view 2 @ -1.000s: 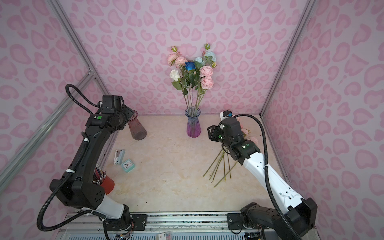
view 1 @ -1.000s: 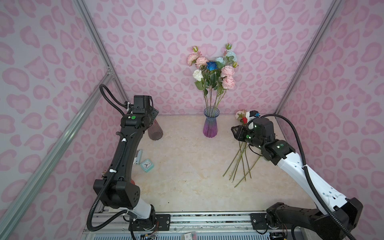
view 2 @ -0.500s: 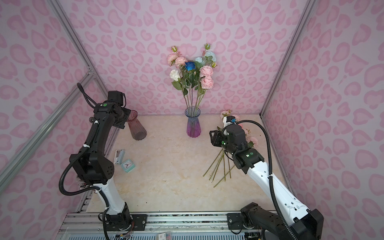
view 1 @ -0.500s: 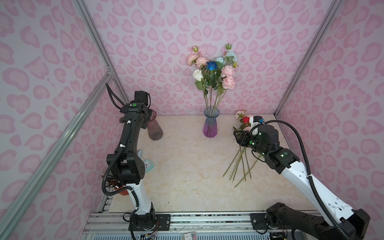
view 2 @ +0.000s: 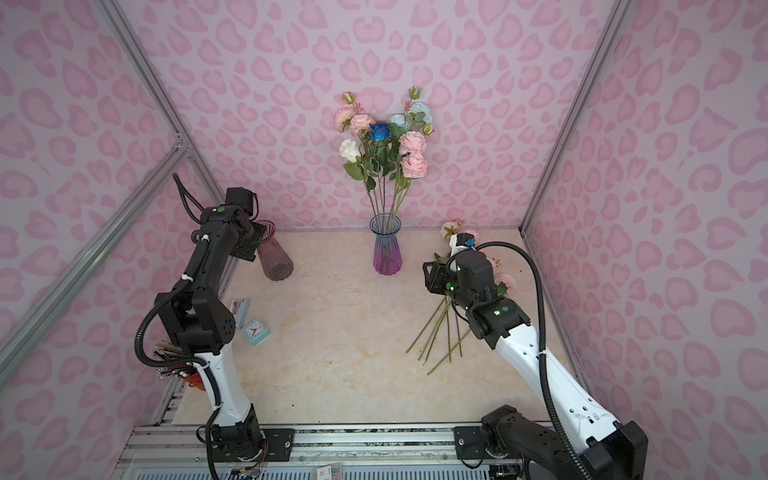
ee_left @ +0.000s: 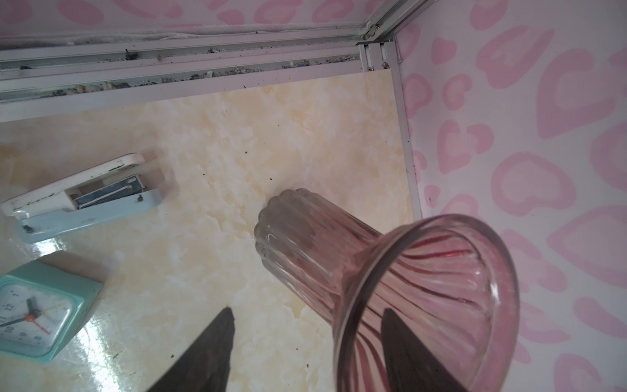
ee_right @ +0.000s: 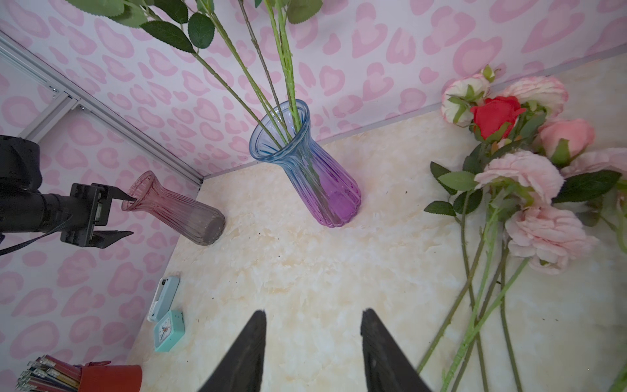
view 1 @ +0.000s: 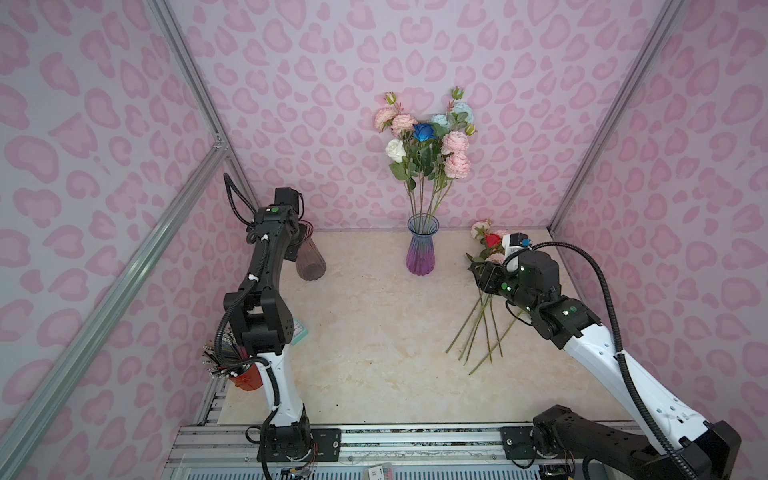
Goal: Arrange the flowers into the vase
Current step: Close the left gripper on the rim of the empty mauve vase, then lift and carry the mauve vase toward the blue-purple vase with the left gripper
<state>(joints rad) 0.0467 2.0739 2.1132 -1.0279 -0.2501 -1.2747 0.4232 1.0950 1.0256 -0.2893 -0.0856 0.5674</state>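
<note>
A blue-to-purple glass vase (view 1: 420, 253) (view 2: 387, 253) (ee_right: 315, 176) stands at the back middle and holds several flowers (view 1: 428, 137) in pink, white and blue. More flowers (view 1: 482, 328) (ee_right: 522, 176), pink and one red, lie loose on the table at the right. My right gripper (ee_right: 314, 314) (view 1: 484, 277) hovers open beside their stems with nothing between its fingers. My left gripper (ee_left: 308, 310) (ee_right: 133, 215) is open at a standing grey-pink vase (view 1: 311, 262) (ee_left: 339, 244). One finger is inside its mouth and the other is outside, clear of the rim.
A pale blue stapler (ee_left: 84, 190) and a mint alarm clock (ee_left: 40, 305) (view 2: 256, 331) lie near the left wall. A red pen holder (view 1: 247, 376) stands by the left arm's base. Pink patterned walls close three sides. A metal rail (view 1: 415, 440) runs along the front.
The left arm has come down, and its gripper has turned onto the grey-pink vase's mouth, jaws narrowing a little. The right gripper has sunk slightly toward the loose flowers.
</note>
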